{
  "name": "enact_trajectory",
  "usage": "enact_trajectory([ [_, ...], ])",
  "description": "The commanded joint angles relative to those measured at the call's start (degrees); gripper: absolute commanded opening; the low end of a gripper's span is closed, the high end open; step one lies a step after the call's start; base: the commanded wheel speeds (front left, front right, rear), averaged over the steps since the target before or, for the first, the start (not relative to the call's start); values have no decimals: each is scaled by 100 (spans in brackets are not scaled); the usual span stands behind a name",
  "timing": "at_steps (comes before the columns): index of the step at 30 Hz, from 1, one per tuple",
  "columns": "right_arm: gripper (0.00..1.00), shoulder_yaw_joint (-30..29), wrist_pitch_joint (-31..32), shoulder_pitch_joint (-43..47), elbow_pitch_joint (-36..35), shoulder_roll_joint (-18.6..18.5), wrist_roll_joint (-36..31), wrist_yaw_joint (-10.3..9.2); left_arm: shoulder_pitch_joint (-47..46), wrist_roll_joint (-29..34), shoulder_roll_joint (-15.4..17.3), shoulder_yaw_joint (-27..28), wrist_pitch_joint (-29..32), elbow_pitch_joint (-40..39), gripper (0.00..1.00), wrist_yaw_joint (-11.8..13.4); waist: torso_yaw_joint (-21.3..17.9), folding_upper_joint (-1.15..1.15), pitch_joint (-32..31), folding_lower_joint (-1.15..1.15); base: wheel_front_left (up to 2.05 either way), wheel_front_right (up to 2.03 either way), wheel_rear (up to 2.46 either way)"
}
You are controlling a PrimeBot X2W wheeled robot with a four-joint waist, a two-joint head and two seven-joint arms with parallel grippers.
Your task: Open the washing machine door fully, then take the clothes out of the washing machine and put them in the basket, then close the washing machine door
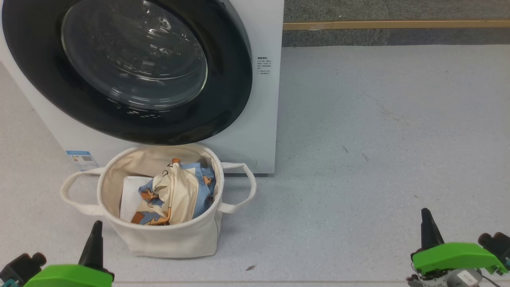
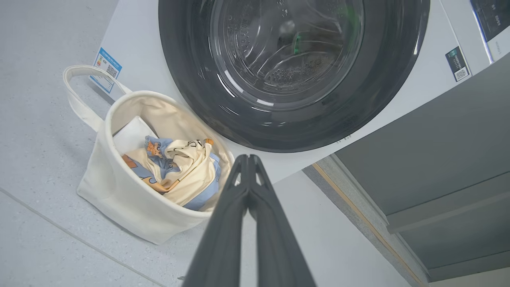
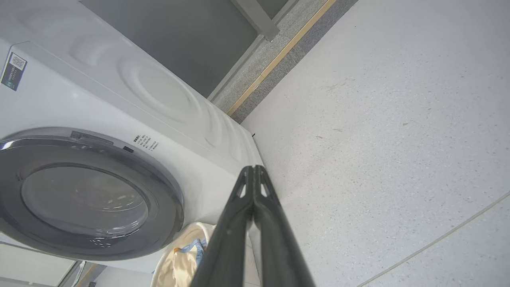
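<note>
1. The pale grey speckled floor (image 1: 378, 139) spreads out to the right of everything else, with a brass-coloured strip (image 1: 390, 24) running along its far edge.
2. The white washing machine (image 1: 263, 119) stands on the floor at the upper left of the head view.
3. The washing machine door (image 1: 231, 87), with its glossy black rim and domed glass, sits closed against the machine's front. The perforated steel drum shows through the glass.
4. The cream canvas basket (image 1: 167, 239) stands upright on the floor just in front of the machine, below the door, with one looped handle out to each side.
5. The clothes (image 1: 179, 191), cream and light-blue fabric with orange cartoon prints, lie crumpled inside the basket, towards its right side.
6. A flat white liner sheet (image 1: 129, 191) lies in the basket beside and partly under the clothes.
7. The left claw (image 2: 249, 157) has its fingers pressed together and holds nothing. It hangs near the basket's front without touching it.
8. The right claw (image 3: 253, 167) is likewise together and empty, above the floor and well apart from the basket.
9. A small blue sticker (image 1: 81, 159) sits low on the machine's front.
</note>
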Motion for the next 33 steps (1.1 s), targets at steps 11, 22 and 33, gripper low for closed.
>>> enact_trajectory([
  [11,0,-52,218,-281,-185,-9,815,1,-128,-606,-134,309,215,-337,0,-23,46,0,19,0,0,0,0],
  [22,0,-118,401,-285,-184,-6,1523,0,-85,-1123,-328,436,397,-459,0,-27,89,0,38,0,0,0,0],
  [33,0,-178,566,-288,-182,-3,2164,0,-45,-1592,-503,550,562,-570,0,-30,128,0,55,0,0,0,0],
])
